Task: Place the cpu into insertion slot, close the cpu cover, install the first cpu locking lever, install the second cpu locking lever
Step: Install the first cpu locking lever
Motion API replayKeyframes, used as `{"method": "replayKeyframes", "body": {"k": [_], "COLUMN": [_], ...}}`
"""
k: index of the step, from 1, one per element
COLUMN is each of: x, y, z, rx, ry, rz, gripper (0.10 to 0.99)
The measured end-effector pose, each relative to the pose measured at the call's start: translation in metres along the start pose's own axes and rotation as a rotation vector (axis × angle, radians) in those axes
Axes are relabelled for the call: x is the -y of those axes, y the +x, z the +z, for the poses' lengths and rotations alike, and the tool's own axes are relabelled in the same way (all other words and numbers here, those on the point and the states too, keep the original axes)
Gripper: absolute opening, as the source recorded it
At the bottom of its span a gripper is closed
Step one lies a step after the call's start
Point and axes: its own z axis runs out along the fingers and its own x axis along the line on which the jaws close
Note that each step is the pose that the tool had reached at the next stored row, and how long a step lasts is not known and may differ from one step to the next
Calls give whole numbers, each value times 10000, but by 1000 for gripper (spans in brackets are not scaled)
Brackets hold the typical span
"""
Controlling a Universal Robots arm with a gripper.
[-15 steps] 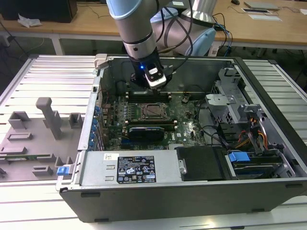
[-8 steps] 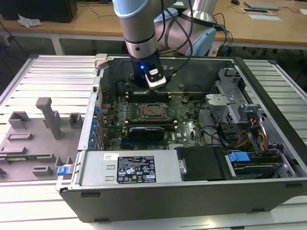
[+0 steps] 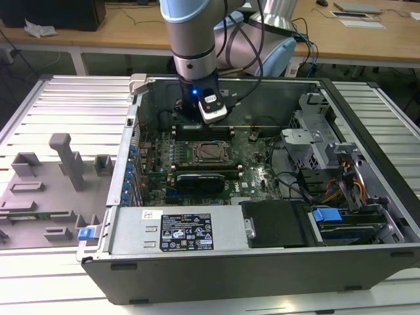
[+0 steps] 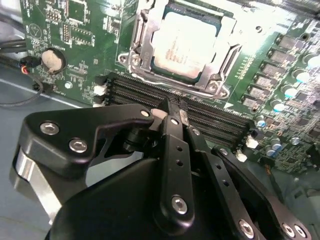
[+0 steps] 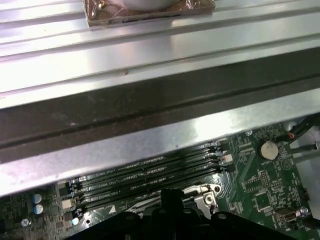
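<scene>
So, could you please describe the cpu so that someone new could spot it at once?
Look inside the open computer case, at the green motherboard. Beside the long black memory slots sits a square metal-framed socket, and the cpu lies in it: the only flat, silver-grey square there.

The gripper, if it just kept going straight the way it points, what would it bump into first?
Most likely the long black memory slots on the motherboard, just short of the cpu in its socket. Depth is unclear, so this is a guess.
</scene>
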Motion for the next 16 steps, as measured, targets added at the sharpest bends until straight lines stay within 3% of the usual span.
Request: {"method": "replayKeyframes", "body": {"k": [2, 4, 5, 9, 11, 12, 16], "x": [0, 0, 0, 3, -2, -2, -2], "y": [0, -1, -14, -125, -182, -185, -185], "z": [-1, 0, 2, 20, 29, 30, 30], "rx": [-83, -205, -274, -397, -579, -625, -685], "ry": [335, 503, 520, 534, 577, 596, 713], "rz": [-48, -112, -196, -289, -362, -394, -514], "gripper": [106, 106, 106, 106, 106, 106, 106]}}
